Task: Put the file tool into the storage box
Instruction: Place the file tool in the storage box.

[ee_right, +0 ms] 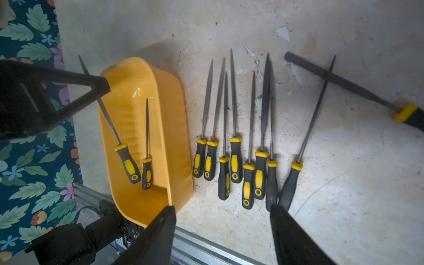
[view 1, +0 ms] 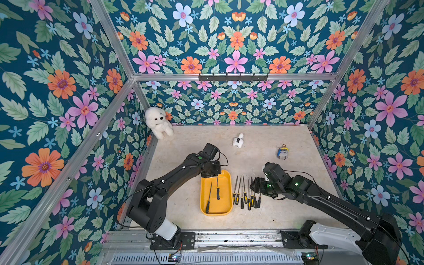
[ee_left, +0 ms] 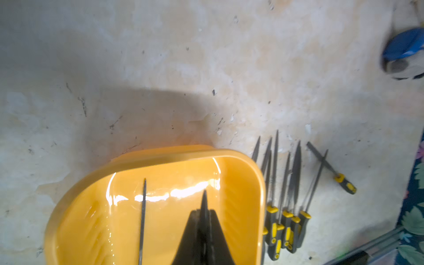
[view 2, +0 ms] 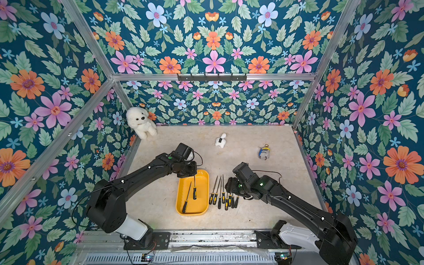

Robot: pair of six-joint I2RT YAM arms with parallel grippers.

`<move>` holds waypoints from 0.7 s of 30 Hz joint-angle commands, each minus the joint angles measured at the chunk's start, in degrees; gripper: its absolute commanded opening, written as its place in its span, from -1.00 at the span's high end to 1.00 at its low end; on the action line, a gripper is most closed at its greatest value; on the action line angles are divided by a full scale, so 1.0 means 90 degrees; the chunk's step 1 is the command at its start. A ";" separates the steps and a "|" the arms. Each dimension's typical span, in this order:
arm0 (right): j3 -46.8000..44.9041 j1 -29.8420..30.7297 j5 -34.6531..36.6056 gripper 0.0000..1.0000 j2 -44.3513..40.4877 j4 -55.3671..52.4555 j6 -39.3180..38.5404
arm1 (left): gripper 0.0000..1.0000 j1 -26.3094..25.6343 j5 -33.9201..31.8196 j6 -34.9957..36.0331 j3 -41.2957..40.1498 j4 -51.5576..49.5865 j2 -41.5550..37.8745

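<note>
We can read no words, brands or numbers anywhere in these views. The black-and-yellow handles of the files (ee_right: 235, 160) and the yellow storage box (ee_right: 174, 114) show no legible print to us, and the small blue-and-white object (ee_left: 403, 52) lying apart from them is too blurred for us to tell.
</note>
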 commanded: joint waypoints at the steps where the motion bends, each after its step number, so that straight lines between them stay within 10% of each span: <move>1: -0.0230 -0.0001 0.0053 -0.40 -0.0023 -0.0154 0.0307 | 1.00 0.0018 -0.0323 0.0059 -0.0297 0.0200 0.0061; 21: -0.0642 -0.0027 0.0598 -0.25 0.0998 -0.0248 0.0631 | 1.00 -0.0274 -0.0288 -0.0254 -0.1358 0.1221 0.0674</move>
